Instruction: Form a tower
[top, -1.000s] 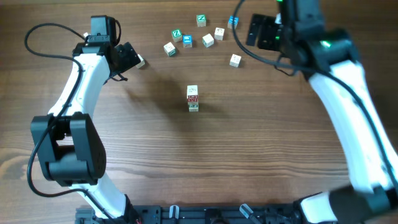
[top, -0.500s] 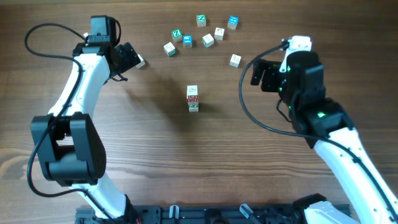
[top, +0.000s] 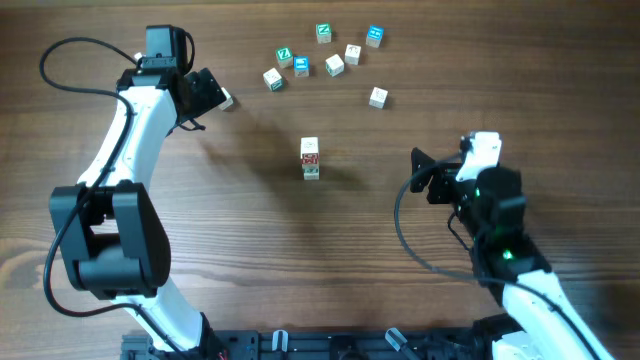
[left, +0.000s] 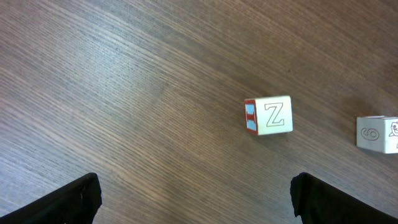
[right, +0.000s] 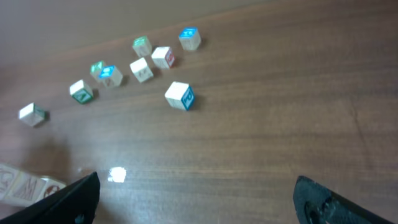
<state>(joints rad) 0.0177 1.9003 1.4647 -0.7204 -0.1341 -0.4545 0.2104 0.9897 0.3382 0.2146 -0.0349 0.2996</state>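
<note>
Right arm has drawn back from the far cube cluster to the near right of the table; left arm unchanged.

Right gripper (top: 420, 174): jaws spread wide, nothing between them. Its wrist view shows loose cubes on the table ahead.

Left gripper (top: 212, 93): also wide and empty, far left, with a red-edged Z cube (left: 268, 116) lying just beyond it.

Tower (top: 310, 158): stands alone mid-table, one cube wide and well apart from both grippers. Red marks show high up and green at the foot. The cube count is not readable from above.

Loose cubes (top: 334, 64): scattered along the far side, none touching the tower.

Judgement: column partly built and upright. No cube is in hand, so any further stacking starts with a fresh pick from the far group.
</note>
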